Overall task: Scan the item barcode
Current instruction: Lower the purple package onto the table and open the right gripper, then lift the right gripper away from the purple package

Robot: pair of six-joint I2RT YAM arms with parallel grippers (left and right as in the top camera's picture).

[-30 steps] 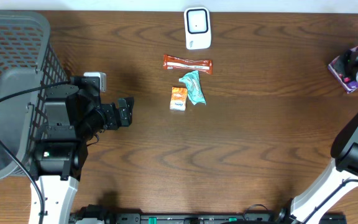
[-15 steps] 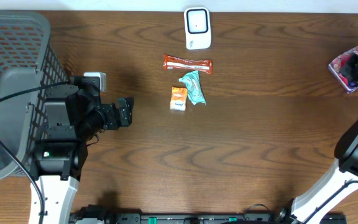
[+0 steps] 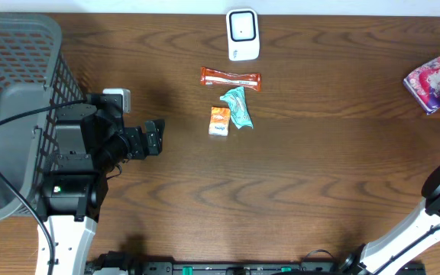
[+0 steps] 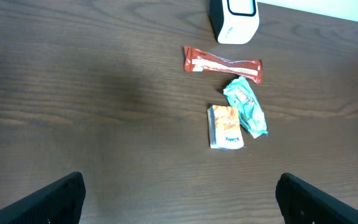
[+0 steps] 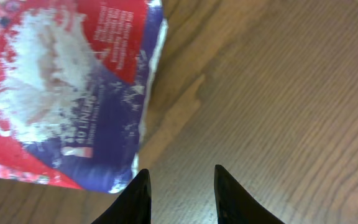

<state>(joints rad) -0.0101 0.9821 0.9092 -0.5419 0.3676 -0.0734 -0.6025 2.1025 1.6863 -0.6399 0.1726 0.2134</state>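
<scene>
- The pink-and-purple packet [image 3: 431,81] lay flat near the right edge of the tabletop [image 3: 319,183], well apart from the white scanner [image 3: 243,34] at the far middle.
- It looked like a soft, light, crinkly plastic pack that would probably give and slide under a pinch. A hold across one short edge seemed best, leaving the printed faces free. No barcode could be made out on the side facing up.
- The right claw [image 5: 180,198] hung just beside the packet's corner. Its fingers were a narrow gap apart with only bare wood between them, holding nothing.
- The left claw [image 4: 179,199] stood wide and empty, facing the middle of the tabletop.
- In front of the scanner lay a brown snack bar [image 3: 230,78], a teal wrapper [image 3: 237,107] and a small orange box [image 3: 219,121], the wrapper just beside the box. Anything carried low to the scanner would likely have to clear them.
- A grey basket [image 3: 21,46] stood at the left, out of the way.
</scene>
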